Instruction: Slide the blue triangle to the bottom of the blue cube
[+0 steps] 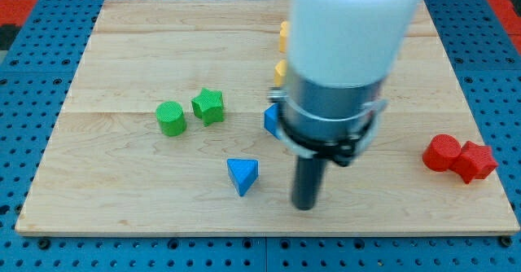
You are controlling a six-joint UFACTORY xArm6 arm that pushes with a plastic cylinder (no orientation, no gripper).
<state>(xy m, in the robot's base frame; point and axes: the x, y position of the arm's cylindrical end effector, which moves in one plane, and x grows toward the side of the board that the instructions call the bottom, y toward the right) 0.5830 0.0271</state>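
The blue triangle (242,175) lies on the wooden board (122,68) near the view's bottom centre. The blue cube (272,120) sits up and to the right of it, mostly hidden behind the arm's body. My tip (304,206) rests on the board to the right of the blue triangle and a little lower, with a clear gap between them, and below the blue cube.
A green cylinder (171,118) and a green star (208,106) sit left of centre. Two yellow blocks (282,36) (280,72) peek out from behind the arm near the top. A red cylinder (442,152) and a red star (475,161) touch at the right edge.
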